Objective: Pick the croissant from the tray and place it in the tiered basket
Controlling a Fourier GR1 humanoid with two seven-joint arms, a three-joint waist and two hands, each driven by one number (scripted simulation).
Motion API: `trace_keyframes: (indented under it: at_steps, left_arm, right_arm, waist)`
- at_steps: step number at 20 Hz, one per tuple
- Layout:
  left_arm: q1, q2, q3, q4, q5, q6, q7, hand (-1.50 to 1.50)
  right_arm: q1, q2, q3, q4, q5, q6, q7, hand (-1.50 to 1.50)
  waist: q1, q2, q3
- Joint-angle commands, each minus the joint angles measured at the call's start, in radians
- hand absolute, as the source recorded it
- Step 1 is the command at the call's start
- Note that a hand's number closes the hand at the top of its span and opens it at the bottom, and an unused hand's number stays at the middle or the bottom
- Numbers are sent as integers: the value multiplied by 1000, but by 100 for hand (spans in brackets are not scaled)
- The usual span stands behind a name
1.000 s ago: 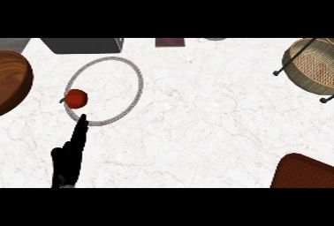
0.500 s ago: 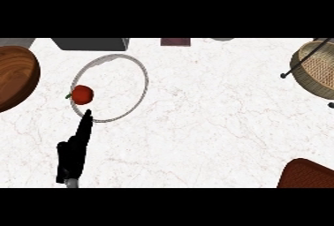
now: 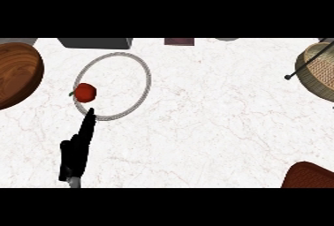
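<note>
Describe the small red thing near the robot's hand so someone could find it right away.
Start at the wooden bowl at the counter's left edge, then move right to the flat pale ring. The red round item sits against its left rim, the only bright red thing.

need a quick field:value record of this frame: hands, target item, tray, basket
left hand: open, fingers straight, tips at the ring's near rim, just below the red item
right hand: not in view
item on ring: small round red object at the left rim; looks like a tomato, not a croissant
tray: reddish-brown, lower right corner, partly cut off
tiered basket: right edge, partly cut off
wooden bowl: left edge
</note>
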Motion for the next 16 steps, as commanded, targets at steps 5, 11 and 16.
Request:
trace_keyframes:
  at_steps: [5, 11, 16]
  left_arm:
    - [-17, -18, -1, 51, -21, 12, 23, 0]
    - [-20, -20, 7, 50, -20, 10, 32, 0]
    - [14, -1, 14, 33, -9, -16, 24, 0]
  right_arm:
    - [-191, 81, 128, 264, 123, -64, -126, 150]
    - [-252, 160, 158, 438, 214, -195, -148, 150]
    - [-254, 167, 104, 580, 193, -241, -260, 150]
  waist:
    - [3, 8, -4]
    - [6, 11, -3]
    - [7, 14, -1]
